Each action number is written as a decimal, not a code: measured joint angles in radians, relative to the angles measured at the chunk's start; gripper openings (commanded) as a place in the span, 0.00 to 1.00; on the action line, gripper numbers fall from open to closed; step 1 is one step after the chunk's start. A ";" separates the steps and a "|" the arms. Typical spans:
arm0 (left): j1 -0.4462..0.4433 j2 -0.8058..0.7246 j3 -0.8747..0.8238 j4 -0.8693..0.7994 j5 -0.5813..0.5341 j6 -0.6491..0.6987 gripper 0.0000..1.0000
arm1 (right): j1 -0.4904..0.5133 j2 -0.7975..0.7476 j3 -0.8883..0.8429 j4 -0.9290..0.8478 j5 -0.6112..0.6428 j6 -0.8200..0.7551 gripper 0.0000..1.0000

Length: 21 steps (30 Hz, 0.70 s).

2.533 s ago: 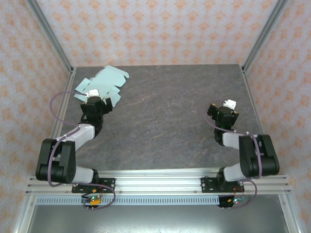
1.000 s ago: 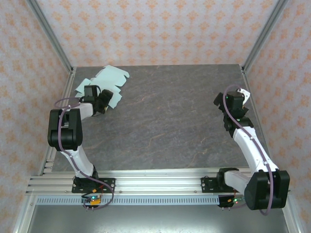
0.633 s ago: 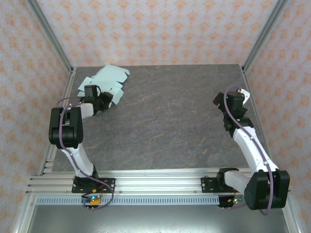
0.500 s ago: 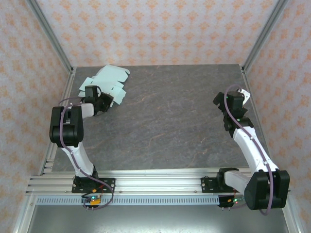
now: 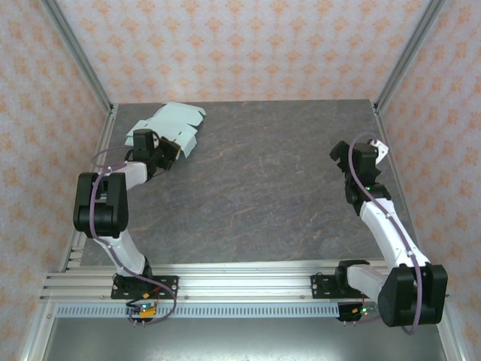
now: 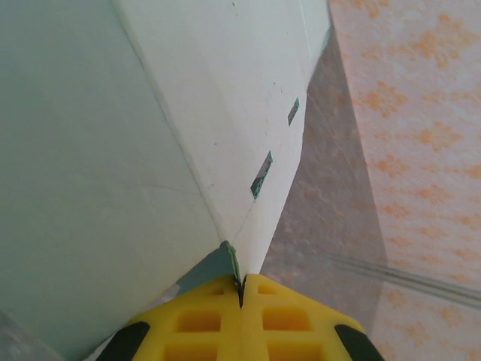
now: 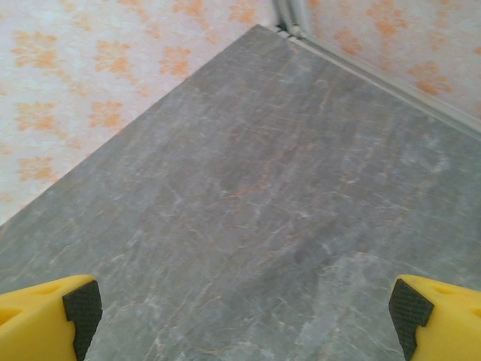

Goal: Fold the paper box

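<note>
The paper box (image 5: 174, 120) is a flat mint-green die-cut sheet at the table's back left corner, with flaps spreading toward the wall. My left gripper (image 5: 162, 147) reaches in at its near edge. In the left wrist view the yellow fingers meet on a thin edge of the paper box (image 6: 113, 150), so the left gripper (image 6: 242, 282) is shut on it, and the sheet rises up and away from the tips. My right gripper (image 5: 353, 153) hovers at the right side of the table. Its yellow fingertips (image 7: 52, 312) stand wide apart over bare stone, so the right gripper (image 7: 244, 316) is open.
The dark stone table (image 5: 263, 188) is walled by patterned panels, with metal posts at the back corners (image 7: 289, 26). The sheet lies close to the left wall rail (image 5: 101, 150). An aluminium rail (image 5: 240, 282) carrying both arm bases runs along the near edge.
My left gripper has closed on the sheet's near edge. The sheet has shifted slightly to the right and its edge has lifted. The right arm has risen.
</note>
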 measured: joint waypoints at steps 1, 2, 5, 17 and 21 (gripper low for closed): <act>-0.014 -0.022 -0.013 0.000 0.000 -0.013 0.00 | 0.007 -0.003 -0.020 0.040 -0.021 -0.026 0.99; -0.031 -0.049 -0.028 -0.004 -0.001 -0.029 0.00 | 0.022 -0.005 -0.042 0.080 -0.049 -0.065 0.99; -0.081 -0.130 -0.056 -0.051 -0.006 -0.066 0.00 | 0.126 0.000 -0.080 0.156 -0.117 -0.222 0.99; -0.128 -0.425 -0.024 -0.373 -0.021 -0.135 0.00 | 0.624 0.229 -0.084 0.377 -0.245 -0.874 0.99; -0.140 -0.493 -0.018 -0.446 -0.025 -0.162 0.00 | 0.726 0.382 -0.022 0.459 -0.184 -1.008 1.00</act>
